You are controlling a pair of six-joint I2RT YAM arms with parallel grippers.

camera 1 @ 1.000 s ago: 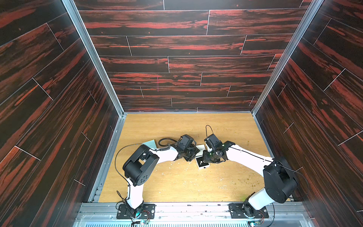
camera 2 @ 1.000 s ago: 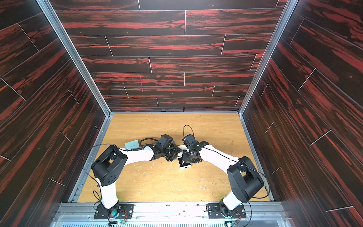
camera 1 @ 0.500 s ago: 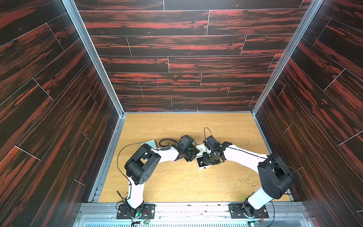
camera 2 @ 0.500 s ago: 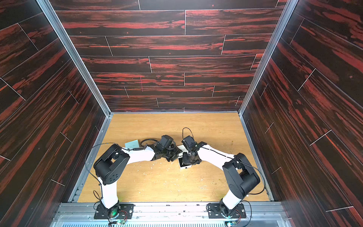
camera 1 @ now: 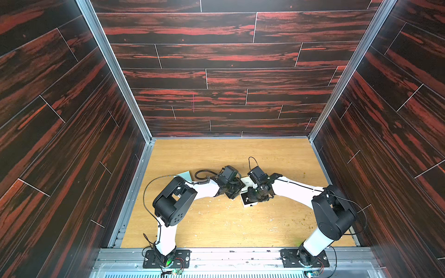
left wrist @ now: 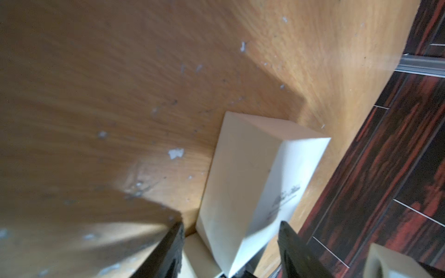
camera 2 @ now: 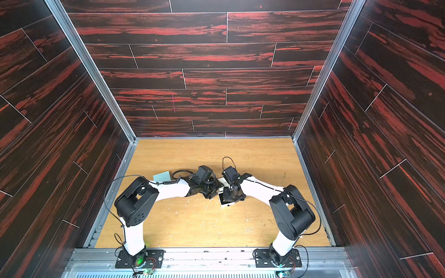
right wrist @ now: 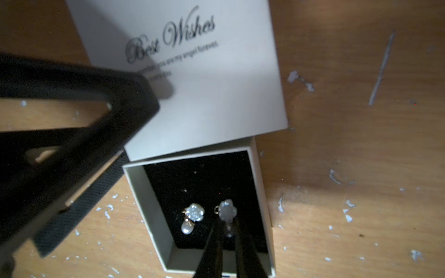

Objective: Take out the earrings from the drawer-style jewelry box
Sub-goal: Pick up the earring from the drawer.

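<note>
Working over the black-lined inner tray (right wrist: 199, 173) of the small white cardboard drawer-style jewelry box (right wrist: 204, 84), the tray slid out toward the near side on the scuffed light-wood bench (right wrist: 361, 144). Finding the pair of tiny pale glinting flower-and-pearl earrings (right wrist: 192, 213) lying side by side on the dark lining, close to the tray's near wall.

Nipping the right-hand earring with the right gripper (right wrist: 227, 228), jaws standing at a slit around its little drop and apparently touching it on both sides. Judging the earrings featherlight, hard, smooth and ready to slip or flick away. Reckoning the fine gold-coloured loops and dangling pearls the weak parts, so favouring a gentle pinch just under the flower head and a straight lift clear of the tray walls.

Standing the left gripper (left wrist: 231, 240) loose astride the box's white sleeve (left wrist: 240, 180) farther back, fingers apart, a sliver of gap showing at one side, gripping nothing. Treating the sleeve as light stiff card, apt to skid if nudged.

Reading dark script on its top, "Best Wishes", and under it a smaller, partly blurred line ending "you are my angel forever". Leaving the flat pale teal square box (camera 1: 185, 174) at the far left untouched, its faint lettering too small for reading.
</note>
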